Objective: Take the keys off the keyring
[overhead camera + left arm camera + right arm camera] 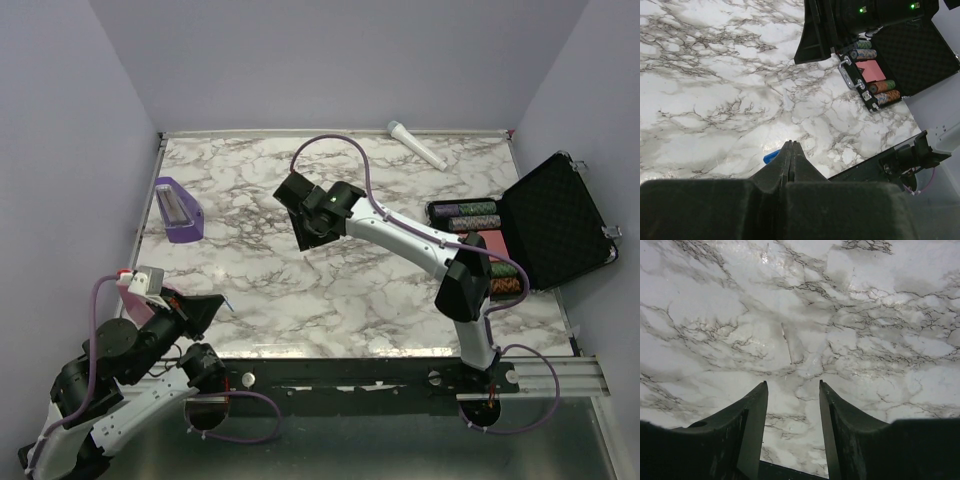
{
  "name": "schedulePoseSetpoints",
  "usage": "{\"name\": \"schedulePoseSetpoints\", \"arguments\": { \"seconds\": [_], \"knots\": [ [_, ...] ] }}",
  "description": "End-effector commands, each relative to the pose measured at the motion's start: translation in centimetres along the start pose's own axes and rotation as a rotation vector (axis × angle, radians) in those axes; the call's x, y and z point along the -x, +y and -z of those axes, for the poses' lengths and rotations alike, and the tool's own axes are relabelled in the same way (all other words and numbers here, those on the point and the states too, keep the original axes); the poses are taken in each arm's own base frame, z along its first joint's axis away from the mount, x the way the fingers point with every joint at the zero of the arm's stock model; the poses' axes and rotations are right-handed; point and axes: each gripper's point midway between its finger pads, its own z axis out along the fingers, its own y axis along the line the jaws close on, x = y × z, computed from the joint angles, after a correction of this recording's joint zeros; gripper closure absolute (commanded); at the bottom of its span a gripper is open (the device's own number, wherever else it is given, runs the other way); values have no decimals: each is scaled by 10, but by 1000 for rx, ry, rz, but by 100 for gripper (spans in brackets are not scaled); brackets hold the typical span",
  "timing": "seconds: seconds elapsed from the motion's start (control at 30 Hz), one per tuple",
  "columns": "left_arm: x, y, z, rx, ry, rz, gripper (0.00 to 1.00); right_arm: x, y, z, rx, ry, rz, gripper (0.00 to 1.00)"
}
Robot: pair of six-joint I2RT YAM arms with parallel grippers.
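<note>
We see the left gripper (pixel 791 151) with its fingers pressed tight together, raised above the near-left corner of the table (pixel 400 300), at about 7 o'clock. The blue tag of the keyring (pixel 770 157) pokes out beside the fingertips, so we judge it pinched there; the thin ring itself is too small to make out. The right gripper (pixel 793 383) hangs over the middle of the marble with its fingers spread and nothing between them. Just ahead of it, at 12 o'clock in its own camera, lies a slim pale sliver that we take for the key (pixel 787 343), flat on the stone and hard to tell from the veining.

We expect the key to be light, stiff and slippery. Lying flat, it offers almost no edge to the fingers. We would close across its narrow width, or tip it up on one edge first.

Room is generous. The purple wedge (pixel 178 210) sits at 10 o'clock, the white cylinder (pixel 418 146) at 1 o'clock and the open black case (pixel 555 220) of chips (pixel 470 212) at 3 o'clock, all well apart from both grippers. The only close edge is the near one, beneath the left gripper.
</note>
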Motion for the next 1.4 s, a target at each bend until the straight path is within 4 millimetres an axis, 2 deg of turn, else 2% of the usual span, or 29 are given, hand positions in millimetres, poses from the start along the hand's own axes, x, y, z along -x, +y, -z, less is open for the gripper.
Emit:
{"name": "schedulePoseSetpoints", "arguments": {
  "seconds": [0.0,0.13,0.3,0.53,0.7,0.83,0.97,1.1,1.37],
  "knots": [
    [10,-5,6,-43,-57,29,100,-14,-5,-11,-21,58,32,46],
    [8,-5,4,-40,-53,33,100,-19,-7,-9,-10,59,20,46],
    [6,-6,0,-30,-32,23,100,-25,-8,3,28,50,-5,43],
    [0,-10,-14,17,56,-21,100,-42,-5,28,153,32,-58,32],
    [-3,-19,-27,12,85,-13,100,-52,-4,52,256,-19,-118,19],
    [-8,-29,-43,9,128,-9,100,-56,-19,68,244,-57,-167,14],
    [-12,-37,-63,22,157,-3,100,-54,-31,90,251,-112,-217,5],
    [-17,-46,-86,27,188,-5,100,-55,-39,108,270,-147,-246,4],
    [-17,-72,-122,-6,215,17,100,-58,-54,131,278,-195,-290,4]
  ]
}}
